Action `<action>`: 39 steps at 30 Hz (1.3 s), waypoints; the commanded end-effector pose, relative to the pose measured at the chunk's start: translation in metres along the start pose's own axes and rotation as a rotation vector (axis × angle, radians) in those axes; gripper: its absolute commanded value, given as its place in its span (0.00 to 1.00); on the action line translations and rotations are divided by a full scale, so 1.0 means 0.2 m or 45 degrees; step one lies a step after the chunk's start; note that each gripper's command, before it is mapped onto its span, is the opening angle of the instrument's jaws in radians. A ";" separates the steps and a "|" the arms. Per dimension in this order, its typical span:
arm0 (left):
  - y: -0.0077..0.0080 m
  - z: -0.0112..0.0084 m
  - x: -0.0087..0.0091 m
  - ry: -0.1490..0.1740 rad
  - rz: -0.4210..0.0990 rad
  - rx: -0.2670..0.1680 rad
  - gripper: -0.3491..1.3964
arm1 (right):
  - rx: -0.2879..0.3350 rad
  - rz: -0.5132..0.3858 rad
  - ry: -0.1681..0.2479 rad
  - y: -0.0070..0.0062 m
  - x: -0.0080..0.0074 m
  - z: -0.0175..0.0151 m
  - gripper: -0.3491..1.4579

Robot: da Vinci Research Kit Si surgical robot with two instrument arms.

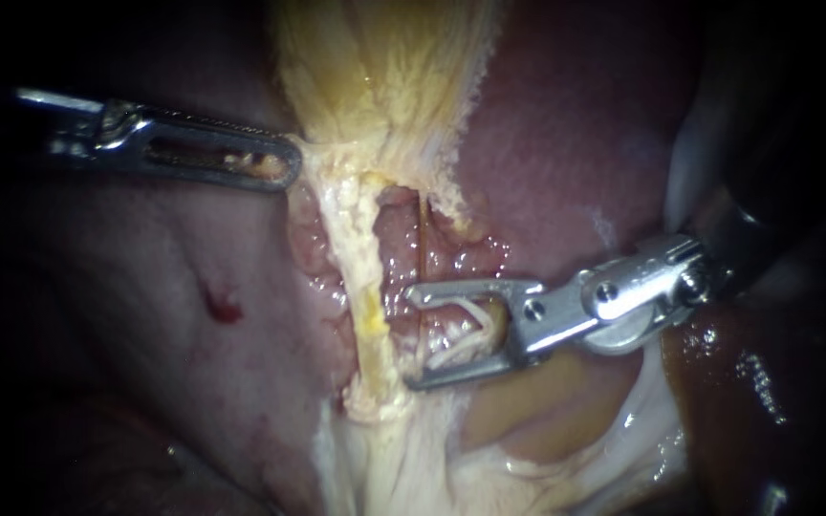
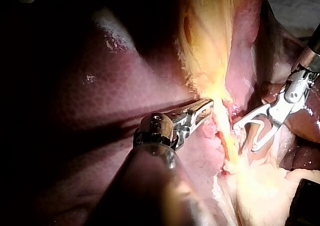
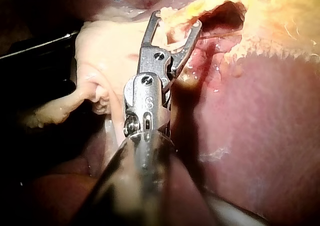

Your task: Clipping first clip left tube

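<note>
Pale-yellow left tube (image 1: 367,306) runs top to bottom in the endoscope view, from the gallbladder (image 1: 384,67) neck down into pale fat (image 1: 403,459). Its long axis is near vertical with a slight lean. Right instrument (image 1: 411,336) comes in across it, roughly at right angles. Its jaws are apart, tips just beside the tube on its right side, lower tip about touching. Tube is not yet between the jaws.

Thin reddish right tube (image 1: 422,239) drops parallel, just right of the left tube. It seems to pass into the mouth of the open jaws, where an open white V-shaped clip is also held. Judgement: that thin tube is what stands in the way. The jaws need to reach further across so the left tube sits well inside before closing.

Left instrument (image 1: 284,170) is higher up, jaws clamped on gallbladder tissue at the neck, well clear of the clip site. Right instrument is the nearer one. Liver (image 1: 576,143) lies behind. Small red spot (image 1: 224,309) on the liver, left of the tube, is well apart.

Left wrist view: own jaws are closed at the edge of the yellow tissue. The right instrument's open jaws are ahead, on the far side of the tube, tips near it.

Right wrist view: jaws are spread, with pale-yellow tissue between the tips and ahead. Which strand is the left tube cannot be told here. Dark gap (image 3: 227,13) sits beside one jaw, and liver lies alongside the shaft.
</note>
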 end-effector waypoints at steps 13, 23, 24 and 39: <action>-0.002 0.000 0.000 0.000 0.007 -0.002 0.00 | 0.030 0.060 -0.006 0.008 -0.018 0.008 0.47; -0.002 0.000 0.000 -0.001 0.006 -0.003 0.00 | 0.046 0.080 -0.005 0.011 -0.019 0.010 0.47; -0.002 0.000 0.000 -0.001 0.006 -0.003 0.00 | 0.051 0.079 -0.005 0.011 -0.019 0.010 0.47; -0.003 0.002 -0.001 -0.003 0.005 -0.008 0.00 | 0.192 0.113 0.067 0.011 -0.011 0.029 0.46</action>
